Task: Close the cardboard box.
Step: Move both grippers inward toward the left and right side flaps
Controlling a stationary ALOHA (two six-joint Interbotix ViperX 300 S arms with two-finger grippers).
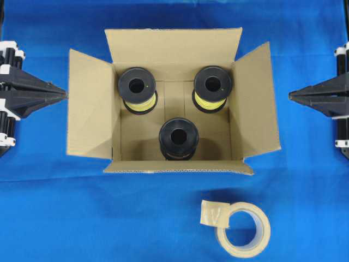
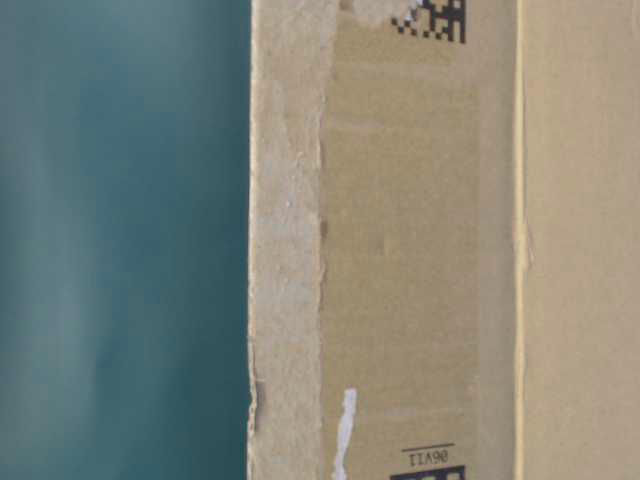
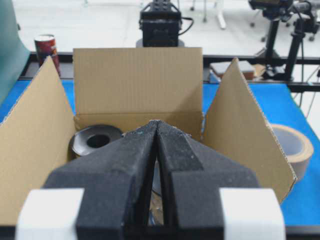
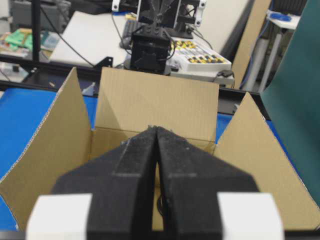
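The cardboard box (image 1: 90,109) stands in the middle of the blue table with all four flaps open and raised or splayed outward. Three black spools lie inside, two with yellow wire (image 1: 137,87) at the back and one (image 1: 178,137) at the front. My left gripper (image 1: 64,94) is shut and empty, its tip just outside the left flap. My right gripper (image 1: 290,97) is shut and empty too, a short way off the right flap. The left wrist view looks past the shut gripper (image 3: 157,122) into the box (image 3: 137,80). The right wrist view shows the same with its gripper (image 4: 157,128) and the box (image 4: 157,102).
A beige tape roll (image 1: 244,226) lies on the table in front of the box, to the right, and shows as the tape roll (image 3: 290,147) in the left wrist view. The table-level view is filled by a box wall (image 2: 400,240) with black codes (image 2: 440,18).
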